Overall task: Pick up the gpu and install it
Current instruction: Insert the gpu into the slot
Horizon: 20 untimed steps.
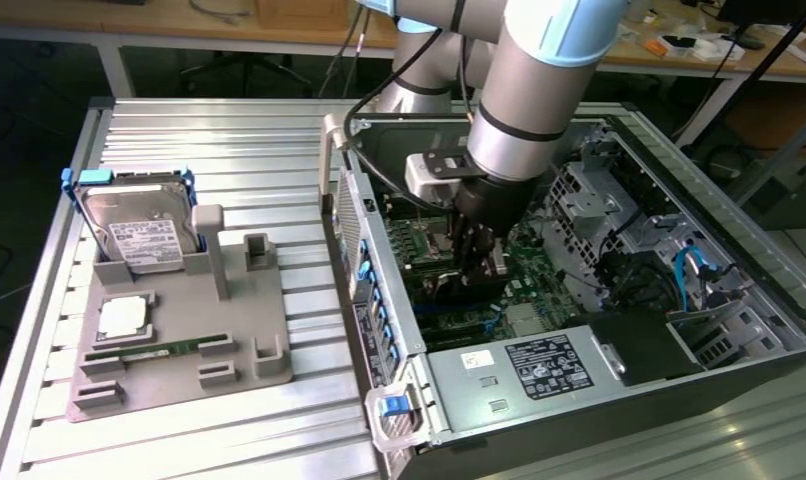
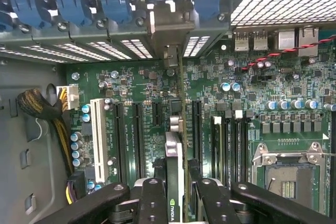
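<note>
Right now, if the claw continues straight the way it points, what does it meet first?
The claw holds the gpu edge-on and points at the motherboard. The card's lower edge would likely meet an expansion slot first, though depth is unclear.

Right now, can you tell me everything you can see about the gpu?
The gpu is a thin card seen edge-on, standing upright between the two black fingers of the tool, which is shut on it. Its edge looks silver-grey, with a small green logo near the grip. A metal bracket at its far end reaches the case's rear slot openings. It sits inside the open computer case, over the green motherboard, lined up with the long black slots.
</note>
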Available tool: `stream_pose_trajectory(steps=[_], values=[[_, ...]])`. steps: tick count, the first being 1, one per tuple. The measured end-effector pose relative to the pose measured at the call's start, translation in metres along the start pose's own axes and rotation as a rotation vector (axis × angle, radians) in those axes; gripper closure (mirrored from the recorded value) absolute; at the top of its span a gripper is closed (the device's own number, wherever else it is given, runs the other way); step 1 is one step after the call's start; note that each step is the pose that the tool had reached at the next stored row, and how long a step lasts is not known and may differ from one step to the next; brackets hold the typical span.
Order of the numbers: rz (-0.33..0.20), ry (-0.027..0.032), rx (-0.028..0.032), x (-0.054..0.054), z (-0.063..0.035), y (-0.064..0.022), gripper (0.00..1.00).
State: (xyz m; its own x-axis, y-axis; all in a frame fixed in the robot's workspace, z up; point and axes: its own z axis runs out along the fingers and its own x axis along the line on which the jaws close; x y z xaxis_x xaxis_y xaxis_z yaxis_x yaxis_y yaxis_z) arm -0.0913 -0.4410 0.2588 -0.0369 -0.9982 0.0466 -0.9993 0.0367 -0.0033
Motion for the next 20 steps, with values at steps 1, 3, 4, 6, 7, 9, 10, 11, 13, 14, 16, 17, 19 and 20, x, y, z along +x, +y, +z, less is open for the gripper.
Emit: stream_pose_trajectory(steps=[1,3,4,6,7,9,10,11,13,14,16,17,19,20], values=[[0.000,0.0003,0.0000,0.000,0.0010,0.0000,0.73],[-0.001,0.0004,0.0000,0.000,0.0017,0.0001,0.73],[-0.001,0.0002,0.0000,0.000,0.0018,0.0001,0.73],[-0.001,-0.0002,0.0002,0.000,0.0020,0.0001,0.73],[-0.001,-0.0001,0.0002,0.000,0.0020,0.0001,0.73],[-0.001,-0.0003,0.0081,0.000,0.0074,0.0013,0.73],[0.000,-0.0002,0.0088,0.000,0.0102,0.0017,0.73],[0.000,-0.0002,0.0090,0.000,0.0113,0.0022,0.73],[0.000,-0.0030,0.0099,-0.001,0.0124,0.0023,0.73],[0.000,-0.0004,0.0091,0.000,0.0114,0.0022,0.60],[0.000,-0.0005,0.0091,0.000,0.0114,0.0022,0.48],[0.000,-0.0006,0.0092,0.000,0.0114,0.0022,0.42],[0.000,-0.0006,0.0092,0.000,0.0114,0.0022,0.36],[0.000,-0.0005,0.0091,0.000,0.0114,0.0022,0.30]])
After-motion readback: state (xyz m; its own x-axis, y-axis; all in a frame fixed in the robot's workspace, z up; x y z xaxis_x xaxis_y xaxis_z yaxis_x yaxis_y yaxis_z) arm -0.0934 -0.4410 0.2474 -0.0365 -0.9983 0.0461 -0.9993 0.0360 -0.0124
